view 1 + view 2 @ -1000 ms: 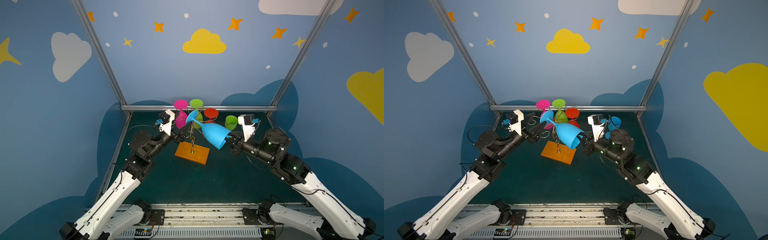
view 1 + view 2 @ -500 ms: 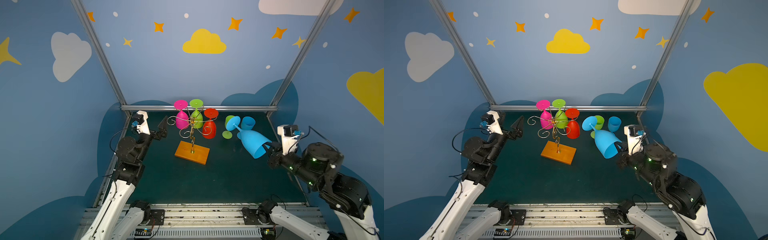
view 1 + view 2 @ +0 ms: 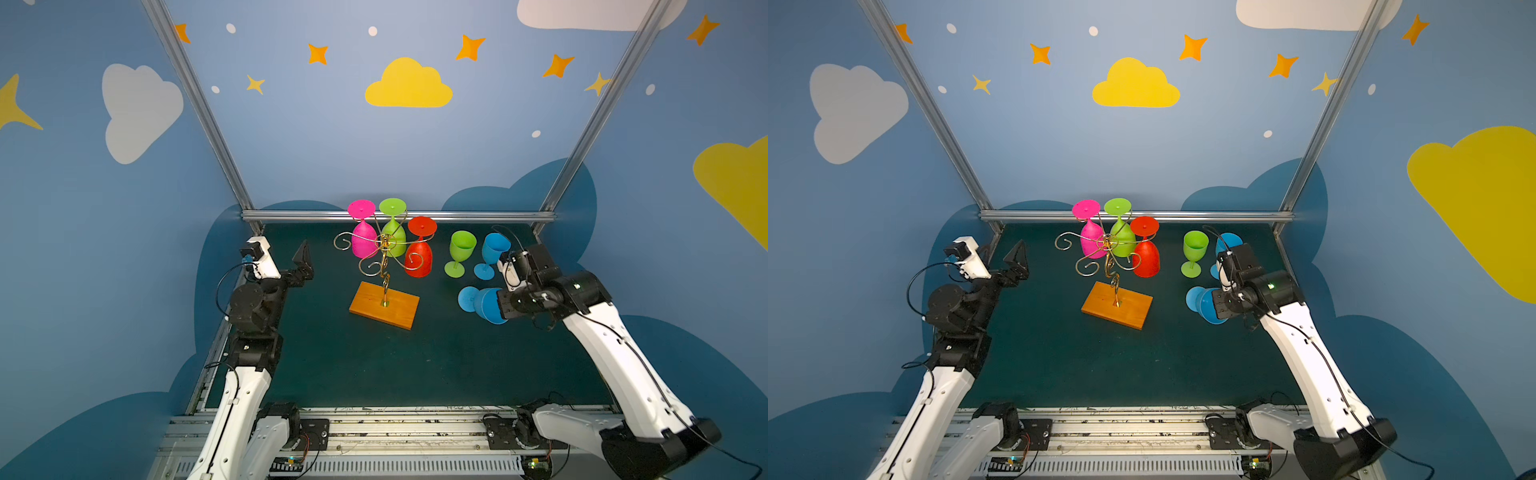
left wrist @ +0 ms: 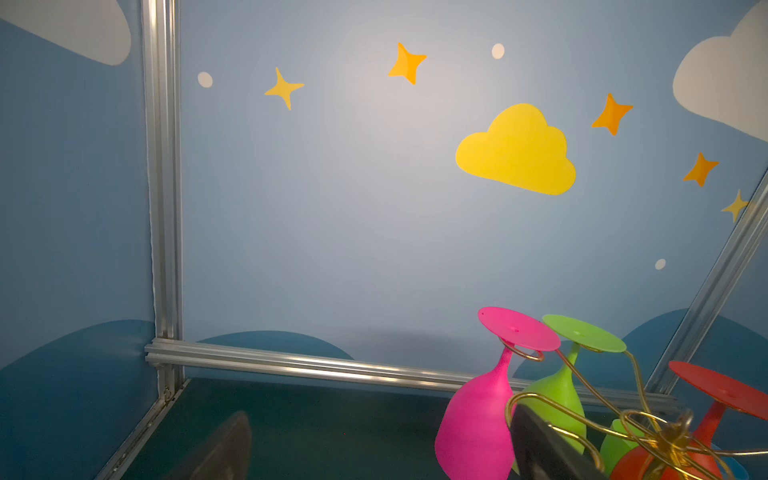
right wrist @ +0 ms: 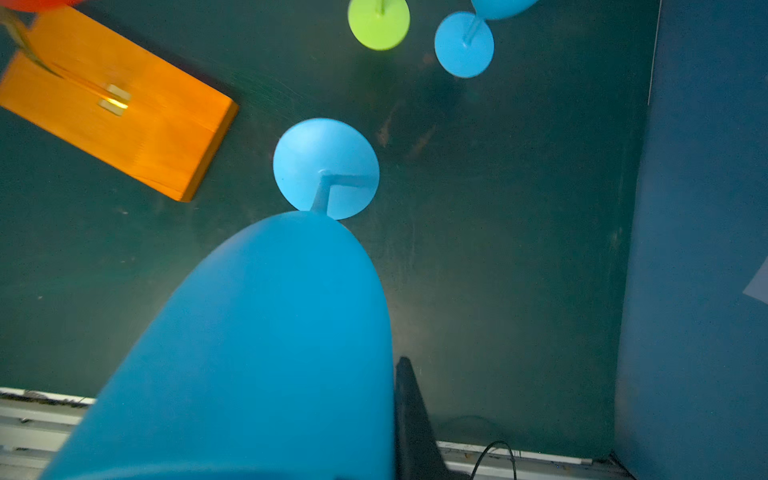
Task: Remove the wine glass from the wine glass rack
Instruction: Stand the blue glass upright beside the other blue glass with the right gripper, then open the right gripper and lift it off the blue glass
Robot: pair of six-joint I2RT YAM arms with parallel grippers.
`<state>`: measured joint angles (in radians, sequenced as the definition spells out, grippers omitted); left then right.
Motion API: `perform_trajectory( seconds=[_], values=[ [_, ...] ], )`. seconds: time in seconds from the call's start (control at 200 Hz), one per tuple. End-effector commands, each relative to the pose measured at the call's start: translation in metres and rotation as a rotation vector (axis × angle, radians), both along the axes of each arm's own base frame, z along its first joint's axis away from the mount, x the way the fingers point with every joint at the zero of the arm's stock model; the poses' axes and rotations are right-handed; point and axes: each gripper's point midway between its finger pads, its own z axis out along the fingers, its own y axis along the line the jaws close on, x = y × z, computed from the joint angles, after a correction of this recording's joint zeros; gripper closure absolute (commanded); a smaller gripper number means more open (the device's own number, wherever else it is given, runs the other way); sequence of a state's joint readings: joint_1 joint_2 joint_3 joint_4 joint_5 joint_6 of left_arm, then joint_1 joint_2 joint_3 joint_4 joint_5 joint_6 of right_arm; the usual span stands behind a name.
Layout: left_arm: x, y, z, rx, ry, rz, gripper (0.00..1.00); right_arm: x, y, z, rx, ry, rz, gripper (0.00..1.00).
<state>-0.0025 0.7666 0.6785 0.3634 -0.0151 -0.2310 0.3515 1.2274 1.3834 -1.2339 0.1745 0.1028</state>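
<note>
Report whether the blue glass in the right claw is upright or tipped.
Tipped: the blue glass leans in the right claw, foot sideways toward the rack, not below the bowl.

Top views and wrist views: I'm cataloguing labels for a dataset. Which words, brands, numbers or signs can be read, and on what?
None can be read.
The wall: only painted clouds and stars, no letters.
The wine glass rack and the blue wine glass: no markings.
The circuit board by the front rail: any print is too small to read.

Rack [image 3: 384, 242]: shiny gold wire, smooth wood base [image 3: 399, 309]; blue glass [image 5: 257, 353] matt plastic.
</note>
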Motion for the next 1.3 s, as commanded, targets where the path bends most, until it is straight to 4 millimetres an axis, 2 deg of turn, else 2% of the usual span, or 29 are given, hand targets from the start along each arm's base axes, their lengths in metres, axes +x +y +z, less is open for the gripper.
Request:
perform_trajectory(
  seconds=[0.0, 0.16, 0.305, 0.471, 0.601, 0.881, 1.041, 1.292],
  values=[
    [-0.008, 0.004, 0.013, 0.037, -0.055, 0.027, 0.04, 0.005, -0.020, 0.003, -0.030, 0.035, -0.032, 1.00],
    [-0.007, 0.012, 0.010, 0.052, -0.049, 0.073, 0.01, 0.038, -0.050, -0.012, -0.019, 0.058, -0.150, 1.00],
    [-0.011, 0.014, 0.012, 0.078, -0.060, 0.096, 0.01, 0.058, -0.074, -0.025, -0.058, 0.124, -0.227, 1.00],
    [-0.016, 0.012, 0.018, 0.113, -0.077, 0.111, 0.01, 0.082, -0.091, -0.031, -0.053, 0.158, -0.283, 1.00],
    [-0.017, 0.009, 0.018, 0.125, -0.080, 0.109, 0.01, 0.105, -0.108, -0.028, -0.052, 0.153, -0.347, 1.00],
    [-0.015, 0.007, 0.015, 0.142, -0.066, 0.113, 0.01, 0.130, -0.144, -0.046, 0.024, 0.281, -0.516, 1.00],
    [-0.014, 0.005, 0.015, 0.140, -0.060, 0.103, 0.01, 0.142, -0.155, -0.054, 0.084, 0.301, -0.576, 1.00],
    [-0.011, 0.004, 0.012, 0.132, -0.041, 0.092, 0.01, 0.164, -0.160, -0.060, 0.088, 0.298, -0.588, 1.00]
  ],
)
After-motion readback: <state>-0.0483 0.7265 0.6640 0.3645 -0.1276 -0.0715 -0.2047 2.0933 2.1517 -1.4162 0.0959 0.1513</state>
